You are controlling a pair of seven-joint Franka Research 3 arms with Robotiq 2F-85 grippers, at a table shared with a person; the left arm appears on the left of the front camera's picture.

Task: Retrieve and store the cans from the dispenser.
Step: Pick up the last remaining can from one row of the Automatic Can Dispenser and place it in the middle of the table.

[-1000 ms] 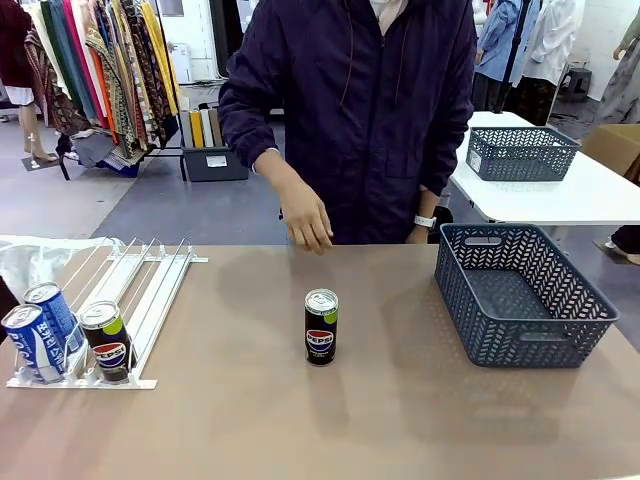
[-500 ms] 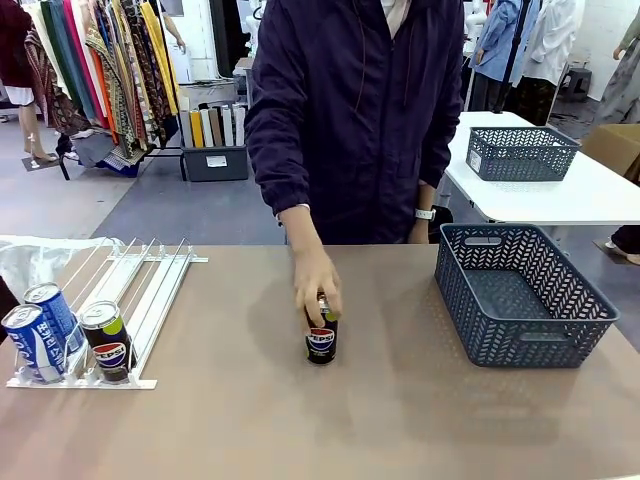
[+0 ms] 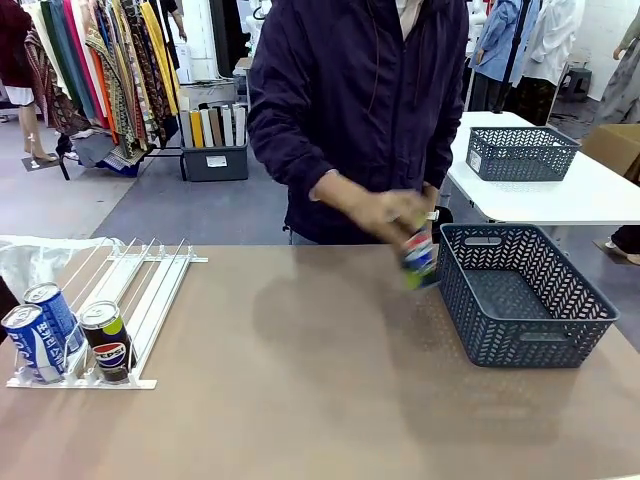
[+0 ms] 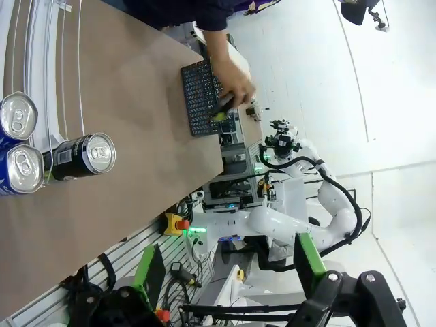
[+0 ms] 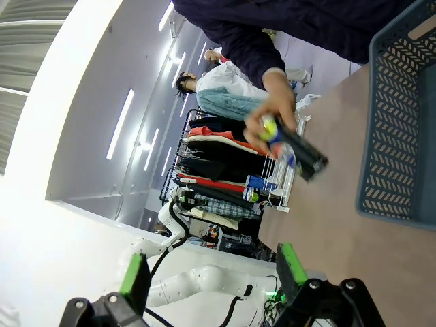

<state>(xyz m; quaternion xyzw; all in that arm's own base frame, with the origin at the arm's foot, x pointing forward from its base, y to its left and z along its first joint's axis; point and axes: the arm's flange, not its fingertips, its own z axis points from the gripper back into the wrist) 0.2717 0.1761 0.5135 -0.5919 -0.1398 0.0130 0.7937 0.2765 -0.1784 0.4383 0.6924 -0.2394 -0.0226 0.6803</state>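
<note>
The left claw (image 4: pixel 228 248) stands spread wide, with nothing between its green pads. It is held back from the counter (image 3: pixel 300 420) and looks across at the dispenser end. The right claw (image 5: pixel 211 259) is spread and empty too, off the counter on the basket side. Neither touches anything.

Three cans rest at the low front of the dispenser (image 3: pixel 150 290), against its stops. The blue cans (image 3: pixel 40 330) sit close together, and whether they share a lane I cannot tell. The black can (image 3: pixel 108 342) stands in a lane just beside them. A fourth, the carried can (image 3: pixel 420 260), is in the person's hand (image 3: pixel 385 212). It is tilted and blurred, right at the rim of the grey basket (image 3: pixel 520 330) and not yet inside.

The nearest risk, as I judge it, lies at the basket. A can tilted like that could clip the rim, drop onto the counter and roll. The person's arm also reaches across toward the right claw's side, so a move from that claw now could meet the hand.

At the dispenser, the cans stand so near one another that wide-spread fingers going for the black one may nudge a blue neighbour or snag a thin wire divider. The cans are smooth and round and lean on the slope, so a pinch off their middle would likely let one twist or slip. If the blue ones share a lane, lifting the front one would let the other slide down into the stop.
</note>
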